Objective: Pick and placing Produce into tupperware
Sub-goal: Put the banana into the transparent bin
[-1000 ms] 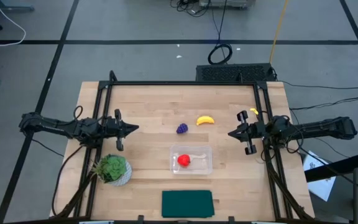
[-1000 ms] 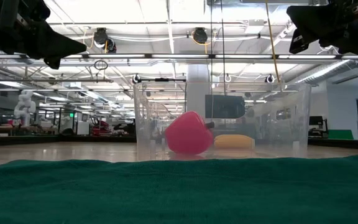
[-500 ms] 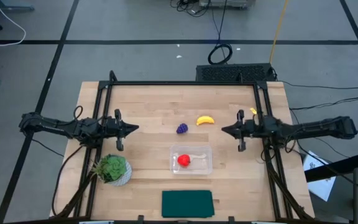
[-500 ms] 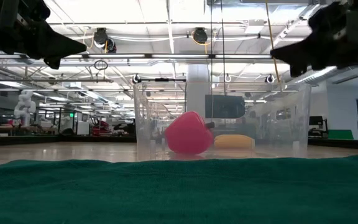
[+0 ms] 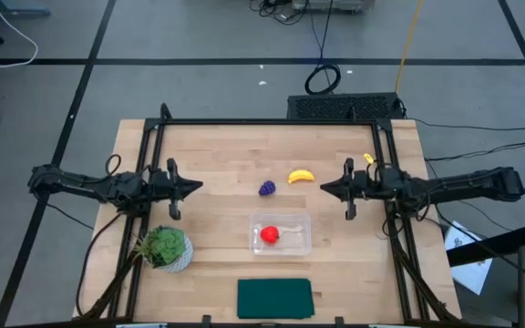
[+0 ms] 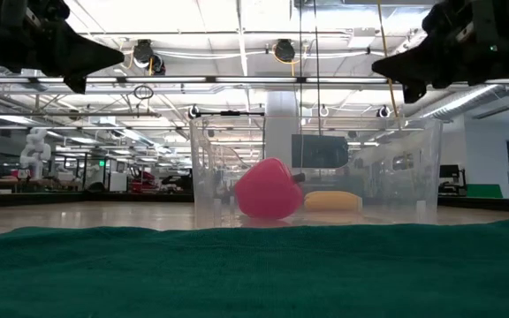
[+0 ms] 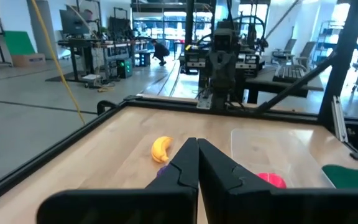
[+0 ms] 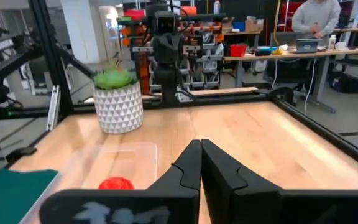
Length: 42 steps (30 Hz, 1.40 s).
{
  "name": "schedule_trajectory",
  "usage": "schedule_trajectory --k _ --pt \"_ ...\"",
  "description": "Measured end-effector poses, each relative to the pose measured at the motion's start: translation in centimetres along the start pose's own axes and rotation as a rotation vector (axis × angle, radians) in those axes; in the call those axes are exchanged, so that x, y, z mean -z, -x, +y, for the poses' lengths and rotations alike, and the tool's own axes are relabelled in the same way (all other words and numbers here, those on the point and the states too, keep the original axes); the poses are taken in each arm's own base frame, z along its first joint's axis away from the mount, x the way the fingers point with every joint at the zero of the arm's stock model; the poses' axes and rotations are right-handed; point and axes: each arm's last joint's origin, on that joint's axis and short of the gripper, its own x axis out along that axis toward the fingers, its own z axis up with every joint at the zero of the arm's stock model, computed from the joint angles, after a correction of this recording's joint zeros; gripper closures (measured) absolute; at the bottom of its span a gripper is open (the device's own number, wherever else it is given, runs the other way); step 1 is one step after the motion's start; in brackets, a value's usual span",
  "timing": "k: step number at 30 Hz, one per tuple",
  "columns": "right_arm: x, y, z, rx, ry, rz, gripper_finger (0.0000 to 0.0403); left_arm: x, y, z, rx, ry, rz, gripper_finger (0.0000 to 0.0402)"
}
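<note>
1. Tupperware [image 5: 280, 234] seen from high view: clear rectangular container near the middle of the wooden table [image 5: 217, 155], toward the front edge. Round red fruit [image 5: 269, 235] inside it, left of centre. Purple grape bunch [image 5: 267, 189] and yellow banana [image 5: 301, 176] lying on bare wood behind the container, near each other but apart, both outside it. Left gripper [image 5: 199, 188] over the left part of the table, fingers closed, holding nothing, pointing toward the centre. Right gripper [image 5: 324, 189] over the right part, fingers closed, empty, just right of the banana and apart from it. Potted green plant [image 5: 163, 247] at front left; dark green cloth [image 5: 274, 298] at the front edge, in front of the container.

2. Low view: green cloth filling the foreground. Container wall [image 6: 414, 168] see-through, red fruit [image 6: 268, 189] resting on its floor. Yellow banana [image 6: 332, 201] visible through the clear walls. Both grippers high above table level, one in each upper corner, neither touching anything.

3. Left wrist view: own fingers [image 7: 182, 171] pressed together, nothing between them. Banana [image 7: 161, 149] on the wood ahead; sliver of purple [image 7: 161, 172] just beside the fingers; red fruit [image 7: 269, 180] partly hidden behind them, inside the container [image 7: 272, 143].

4. Right wrist view: own fingers [image 8: 215, 168] closed and empty. Red fruit [image 8: 115, 183] inside the container [image 8: 126, 155]; plant in white pot [image 8: 118, 99] beyond; green cloth [image 8: 11, 193] to the side. Person [image 8: 312, 22] at a desk in the room behind.
</note>
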Motion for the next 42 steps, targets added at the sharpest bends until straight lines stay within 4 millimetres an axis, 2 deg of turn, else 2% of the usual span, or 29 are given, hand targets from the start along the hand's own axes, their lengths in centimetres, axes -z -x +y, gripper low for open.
schedule_trajectory --k 15,25,31,42 --pt "-2.8 -2.8 -1.9 0.135 -0.074 0.086 0.0403 0.2 0.0 0.0 0.006 -0.041 0.017 0.0390" --pt "-3.1 -5.5 -2.3 0.155 -0.077 0.269 0.0403 0.0 0.0 0.0 0.006 -0.042 0.003 0.0396" --pt "-2.9 -6.0 -2.5 0.159 -0.079 0.284 0.0403 0.0 0.0 0.0 0.006 -0.042 0.003 0.0382" --pt "-3.0 -6.1 -2.5 0.139 -0.090 0.288 0.0403 0.1 0.0 0.0 0.006 -0.045 0.006 0.0380"
